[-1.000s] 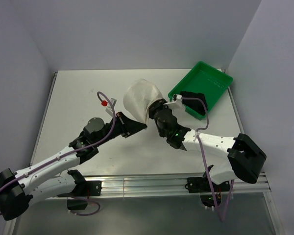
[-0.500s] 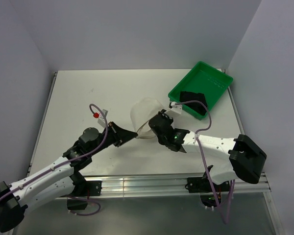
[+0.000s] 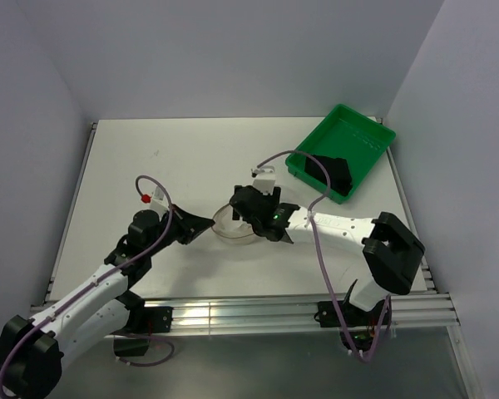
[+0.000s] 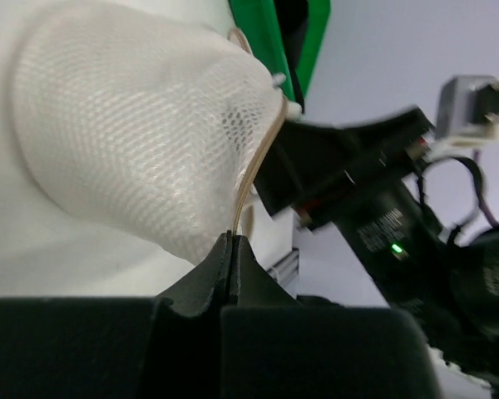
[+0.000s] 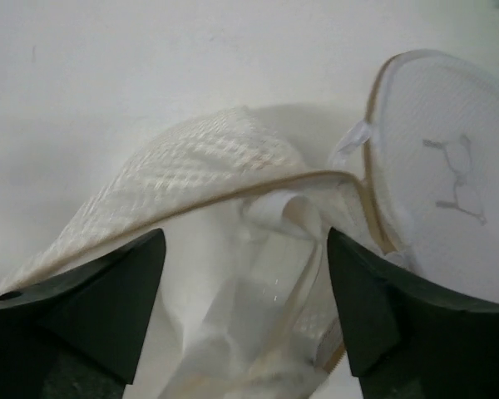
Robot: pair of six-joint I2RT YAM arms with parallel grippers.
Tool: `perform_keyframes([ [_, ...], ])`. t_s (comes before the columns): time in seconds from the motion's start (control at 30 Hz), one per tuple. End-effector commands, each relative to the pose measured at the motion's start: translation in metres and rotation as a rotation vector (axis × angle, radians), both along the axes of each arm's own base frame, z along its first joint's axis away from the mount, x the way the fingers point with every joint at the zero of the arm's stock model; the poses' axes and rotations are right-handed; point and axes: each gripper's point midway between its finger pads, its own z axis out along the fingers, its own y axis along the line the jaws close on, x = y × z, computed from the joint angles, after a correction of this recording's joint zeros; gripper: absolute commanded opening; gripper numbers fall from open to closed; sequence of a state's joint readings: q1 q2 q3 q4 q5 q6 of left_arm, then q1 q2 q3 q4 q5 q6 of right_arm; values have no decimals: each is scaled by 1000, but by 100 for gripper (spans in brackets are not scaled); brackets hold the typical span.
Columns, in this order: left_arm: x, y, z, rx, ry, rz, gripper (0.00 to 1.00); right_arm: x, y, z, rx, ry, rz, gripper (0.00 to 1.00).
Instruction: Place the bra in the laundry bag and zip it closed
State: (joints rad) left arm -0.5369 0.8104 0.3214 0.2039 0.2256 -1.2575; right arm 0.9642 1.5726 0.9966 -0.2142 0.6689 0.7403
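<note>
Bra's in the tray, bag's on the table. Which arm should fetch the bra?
Right, probably. The right gripper is open, holds nothing and is nearer the green tray with the bra. The left gripper is shut on the laundry bag rim.

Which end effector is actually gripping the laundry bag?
The left end effector, shut on the laundry bag at its tan rim; the right end effector stands open over it.
</note>
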Motion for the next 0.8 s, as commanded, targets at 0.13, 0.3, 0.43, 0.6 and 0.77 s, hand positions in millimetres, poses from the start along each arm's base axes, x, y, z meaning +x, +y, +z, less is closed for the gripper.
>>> perform_keyframes([
  [0.13, 18, 24, -9, 80, -36, 24, 0, -28, 42, 60, 76, 67, 340, 94],
  [0.3, 21, 32, -13, 99, -40, 30, 0, -25, -1, 75, 188, 34, 272, 91],
  [0.43, 23, 32, -8, 85, -72, 24, 0, -14, -66, 64, 245, -4, 112, 64],
  [0.6, 26, 35, 0, 119, -115, 27, 0, -12, -153, -7, 183, 93, -150, 40],
  [0.77, 29, 35, 3, 127, -128, 31, 0, -20, -158, -61, 185, 219, -160, 51],
])
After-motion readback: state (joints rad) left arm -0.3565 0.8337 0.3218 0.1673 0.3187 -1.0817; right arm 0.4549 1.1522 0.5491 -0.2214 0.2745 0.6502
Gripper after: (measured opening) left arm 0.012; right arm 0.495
